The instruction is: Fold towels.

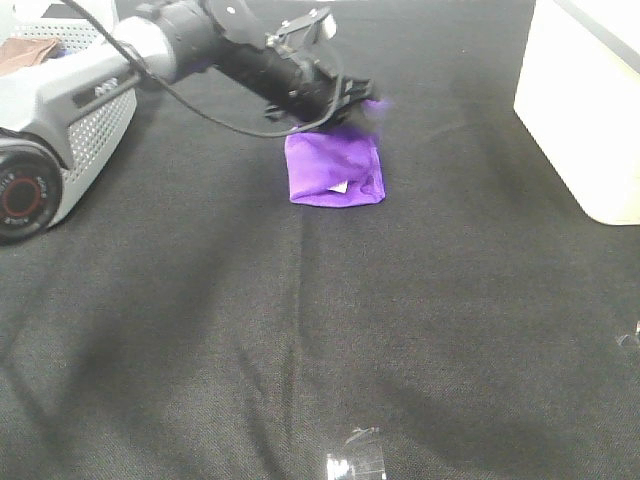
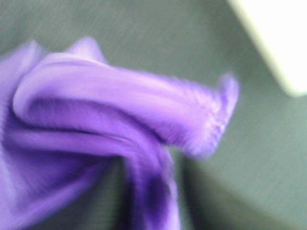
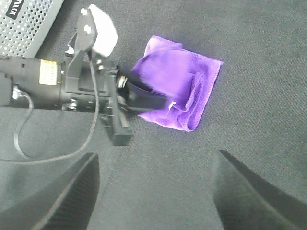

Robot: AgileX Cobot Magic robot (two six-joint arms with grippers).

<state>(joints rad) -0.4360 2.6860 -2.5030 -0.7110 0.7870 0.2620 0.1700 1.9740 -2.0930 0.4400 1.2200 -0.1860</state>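
Note:
The purple towel [image 1: 333,172] lies folded into a small rumpled square on the black table, its white tag [image 1: 340,186] showing near the front edge. My left gripper [image 1: 356,100] reaches in from the upper left and is shut on the towel's far edge, with a purple corner [image 1: 376,105] lifted. The left wrist view is filled by blurred, bunched towel [image 2: 124,110]; its fingers show, blurred, at the bottom edge. The right wrist view looks down on the towel [image 3: 175,79] and the left gripper [image 3: 153,99]. My right gripper [image 3: 153,191] is open, empty, and above the table short of the towel.
A grey perforated basket [image 1: 95,115] stands at the back left with a brown cloth [image 1: 25,52] in it; it also shows in the right wrist view [image 3: 26,19]. A white box [image 1: 590,100] stands at the right. Clear tape scraps [image 1: 355,462] lie at the front edge.

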